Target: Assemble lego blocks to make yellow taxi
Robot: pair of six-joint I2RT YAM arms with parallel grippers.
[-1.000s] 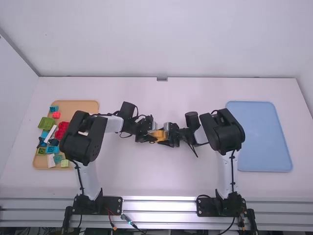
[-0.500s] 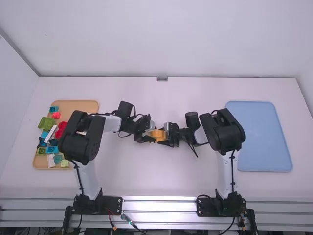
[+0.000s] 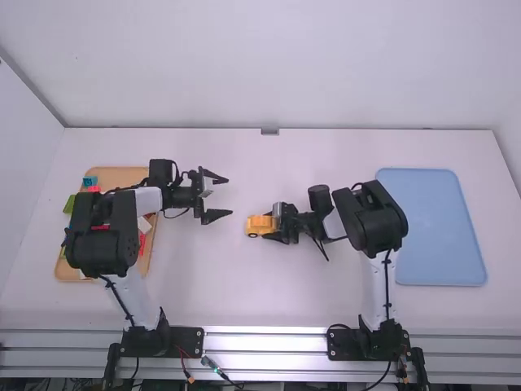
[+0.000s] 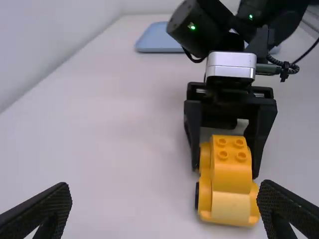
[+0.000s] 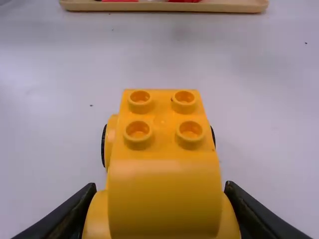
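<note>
While yellow block-built car [image 3: 260, 221] with black wheels [image 5: 103, 145] is gripped at its sides by black right gripper [image 5: 160, 185], left gripper [image 3: 230, 197] is held with fingers wide apart, nothing between, among car and tan shallow tray [image 3: 118, 175] with loose blocks [image 3: 89, 182]. Four round studs [image 5: 137, 131] are exposed on rounded yellow top brick [image 5: 164, 196]; full seating of brick cannot be judged. If next block is pressed off-centre, car may be twisted in grip, or top brick tipped loose.
</note>
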